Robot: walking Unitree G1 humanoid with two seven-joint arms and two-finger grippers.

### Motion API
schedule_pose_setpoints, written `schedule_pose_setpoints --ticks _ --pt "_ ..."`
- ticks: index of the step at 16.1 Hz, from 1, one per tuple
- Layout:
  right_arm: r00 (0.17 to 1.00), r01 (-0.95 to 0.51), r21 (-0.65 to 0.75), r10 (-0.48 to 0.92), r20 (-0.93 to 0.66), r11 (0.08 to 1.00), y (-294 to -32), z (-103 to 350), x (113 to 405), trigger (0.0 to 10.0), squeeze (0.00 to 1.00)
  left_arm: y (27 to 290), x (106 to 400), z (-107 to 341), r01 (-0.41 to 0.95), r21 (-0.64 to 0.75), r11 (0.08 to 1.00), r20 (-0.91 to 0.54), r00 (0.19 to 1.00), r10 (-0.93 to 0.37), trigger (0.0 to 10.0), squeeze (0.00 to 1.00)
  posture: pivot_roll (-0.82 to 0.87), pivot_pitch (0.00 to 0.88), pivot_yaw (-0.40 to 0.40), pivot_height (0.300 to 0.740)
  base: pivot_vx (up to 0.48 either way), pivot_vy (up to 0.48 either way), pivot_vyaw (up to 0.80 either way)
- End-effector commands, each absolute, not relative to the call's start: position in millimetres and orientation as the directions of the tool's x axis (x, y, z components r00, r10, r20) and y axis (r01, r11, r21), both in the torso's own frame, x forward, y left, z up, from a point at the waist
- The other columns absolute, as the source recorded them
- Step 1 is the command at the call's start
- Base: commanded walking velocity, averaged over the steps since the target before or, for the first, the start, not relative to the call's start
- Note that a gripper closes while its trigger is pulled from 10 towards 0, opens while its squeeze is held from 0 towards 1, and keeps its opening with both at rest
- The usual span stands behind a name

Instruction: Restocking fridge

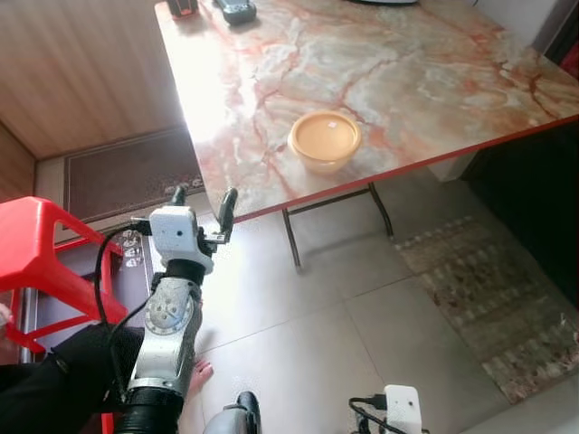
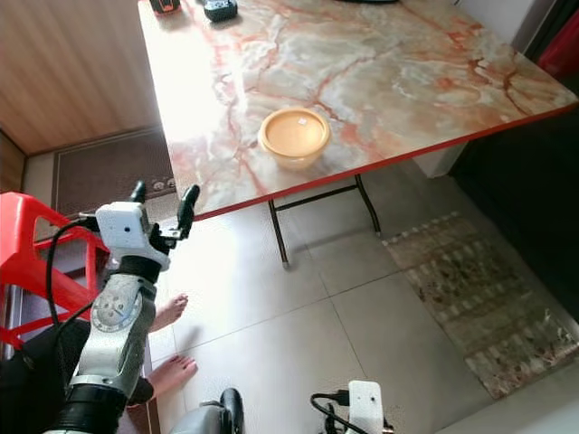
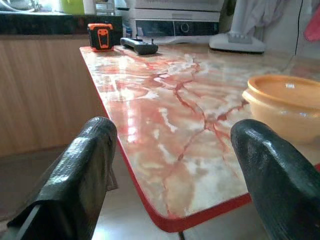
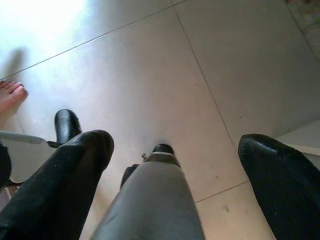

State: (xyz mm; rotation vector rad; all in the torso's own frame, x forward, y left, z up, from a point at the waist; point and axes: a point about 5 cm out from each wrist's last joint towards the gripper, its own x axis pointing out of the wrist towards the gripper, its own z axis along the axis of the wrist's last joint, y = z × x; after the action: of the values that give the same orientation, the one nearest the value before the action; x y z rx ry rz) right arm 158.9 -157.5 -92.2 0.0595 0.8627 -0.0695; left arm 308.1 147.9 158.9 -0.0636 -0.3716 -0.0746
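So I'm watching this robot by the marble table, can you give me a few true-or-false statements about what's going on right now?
1. The left gripper is raised near the corner of the marble table, its fingers open. True.
2. The left gripper is holding the orange bowl. False: the bowl sits on the table, untouched.
3. The orange bowl has a lid on it. True.
4. The right gripper is reaching over the table. False: it points down at the tiled floor, fingers open.
5. A red stool stands on the robot's left. True.
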Motion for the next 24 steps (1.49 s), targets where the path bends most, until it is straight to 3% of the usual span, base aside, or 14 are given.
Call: schedule_pose_setpoints --ticks 1,4,11,15,24 --pt "0.603 0.115 0.03 -0.046 -0.796 0.993 -156.7 -98.9 143.7 10.0 0.0 149.6 307.5 164.5 0.093 -0.052 0.994 0.372 0.926 -0.067 10.0 0.0 -0.01 0.231 0.036 0.74 0.259 0.0 0.0" --pt "0.616 0.229 0.081 -0.08 -0.784 0.97 -160.1 -97.3 146.8 10.0 0.0 148.7 308.0 167.5 0.108 -0.06 0.992 0.36 0.93 -0.08 10.0 0.0 -0.01 0.227 0.036 0.74 0.268 0.0 0.0" --pt "0.662 0.255 0.122 -0.081 -0.745 0.959 -160.7 -92.0 156.9 10.0 0.0 146.0 309.4 169.3 0.128 -0.066 0.99 0.348 0.932 -0.097 10.0 0.0 -0.01 0.221 0.044 0.74 0.266 0.0 0.0" --pt "0.707 0.256 0.11 -0.108 -0.699 0.96 -192.7 -74.9 191.2 10.0 0.0 144.3 310.1 174.2 0.135 -0.059 0.989 0.363 0.926 -0.104 10.0 0.0 -0.01 0.208 0.044 0.74 0.264 0.0 -0.4" --pt "0.699 0.24 0.109 -0.094 -0.709 0.965 -191.0 -76.0 190.4 10.0 0.0 136.2 306.8 180.1 0.188 -0.06 0.98 0.379 0.913 -0.152 10.0 0.0 0.0 0.212 0.041 0.74 0.205 0.0 0.0"
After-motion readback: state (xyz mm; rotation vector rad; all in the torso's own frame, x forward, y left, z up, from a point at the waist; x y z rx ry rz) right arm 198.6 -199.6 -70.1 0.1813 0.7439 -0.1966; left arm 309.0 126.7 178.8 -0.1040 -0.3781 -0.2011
